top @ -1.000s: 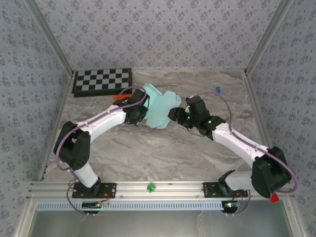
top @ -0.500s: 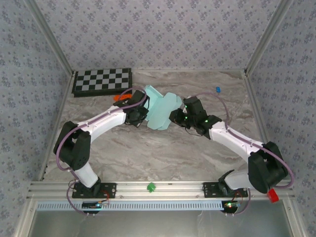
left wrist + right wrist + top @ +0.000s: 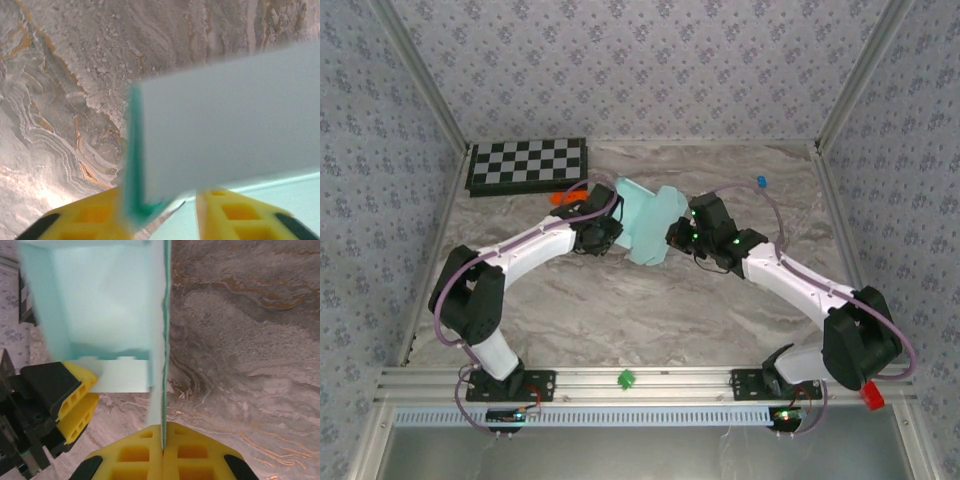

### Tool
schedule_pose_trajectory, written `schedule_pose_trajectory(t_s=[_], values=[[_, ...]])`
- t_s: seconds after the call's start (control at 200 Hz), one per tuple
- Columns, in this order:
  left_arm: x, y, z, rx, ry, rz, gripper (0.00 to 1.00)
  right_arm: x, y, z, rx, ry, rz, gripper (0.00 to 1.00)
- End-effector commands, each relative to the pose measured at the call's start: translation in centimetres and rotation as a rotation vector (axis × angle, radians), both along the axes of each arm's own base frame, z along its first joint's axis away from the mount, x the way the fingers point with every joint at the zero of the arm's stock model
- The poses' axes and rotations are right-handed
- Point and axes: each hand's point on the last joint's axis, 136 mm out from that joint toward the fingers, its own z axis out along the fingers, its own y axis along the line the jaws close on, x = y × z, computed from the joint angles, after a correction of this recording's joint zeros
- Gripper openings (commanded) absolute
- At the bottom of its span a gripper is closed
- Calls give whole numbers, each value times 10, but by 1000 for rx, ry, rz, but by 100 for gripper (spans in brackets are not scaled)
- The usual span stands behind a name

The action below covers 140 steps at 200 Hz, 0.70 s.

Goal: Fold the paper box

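The jaws of the right gripper (image 3: 162, 440) pinch shut on one wall of the paper box (image 3: 648, 222), half-formed between the arms over the worktop (image 3: 620, 300); those of the left gripper (image 3: 160, 212) stand part open around a flap. Held by one pinch, it may twist or spring flat.

No writing, label, brand name, number or sign can be read on anything in view.
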Motion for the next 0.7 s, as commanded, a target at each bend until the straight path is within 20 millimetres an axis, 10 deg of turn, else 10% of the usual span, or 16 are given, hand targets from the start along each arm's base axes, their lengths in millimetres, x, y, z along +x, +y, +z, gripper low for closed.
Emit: schedule_pose_trajectory(t_s=[0.0, 0.245, 0.695], values=[[-1, -4, 8, 5, -32, -39, 55, 2, -9, 1, -68, -4, -19, 3], [4, -14, 31, 50, -142, -158, 87, 3, -21, 1, -156, 21, -44, 3], [-7, 48, 73, 486, -281, -350, 92, -2, -47, 34, -365, 84, 255, 2]])
